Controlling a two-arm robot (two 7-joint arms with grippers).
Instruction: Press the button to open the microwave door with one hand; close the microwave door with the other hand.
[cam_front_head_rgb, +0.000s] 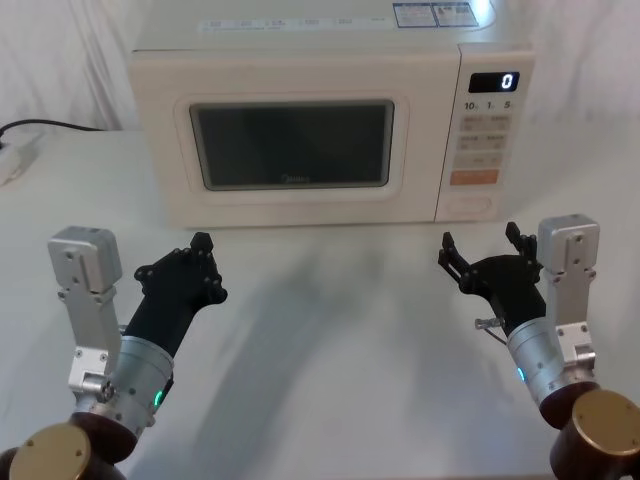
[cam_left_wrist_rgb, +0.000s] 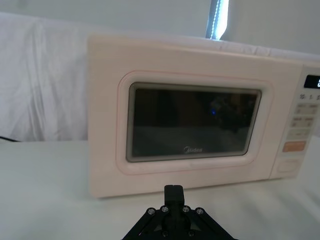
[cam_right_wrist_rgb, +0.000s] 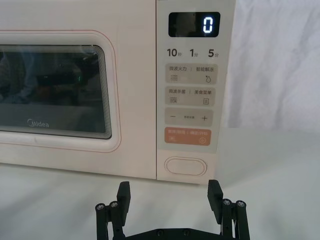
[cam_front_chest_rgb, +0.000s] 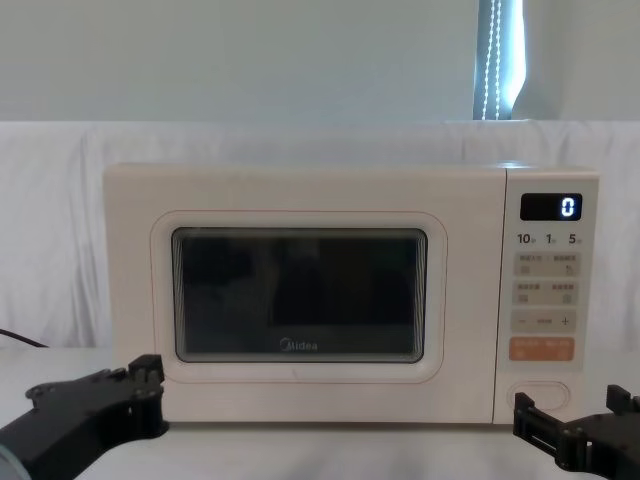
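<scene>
The cream microwave (cam_front_head_rgb: 300, 62) stands at the back of the table with its door (cam_front_head_rgb: 290, 205) closed; the display reads "0". The wide oval button (cam_front_head_rgb: 470, 204) sits at the bottom of the control strip, below the orange key, and shows as the button (cam_right_wrist_rgb: 186, 166) in the right wrist view. My right gripper (cam_front_head_rgb: 480, 242) is open, hovering just in front of and slightly below the button, apart from it; its fingertips (cam_right_wrist_rgb: 215, 189) frame it in the right wrist view. My left gripper (cam_front_head_rgb: 202, 242) is shut on nothing, low before the door's left part (cam_left_wrist_rgb: 200, 125).
A black cable (cam_front_head_rgb: 40, 127) runs to a white object (cam_front_head_rgb: 10, 160) at the table's far left. White cloth covers the table (cam_front_head_rgb: 330, 330), with open room between the two arms. A white curtain hangs behind the microwave.
</scene>
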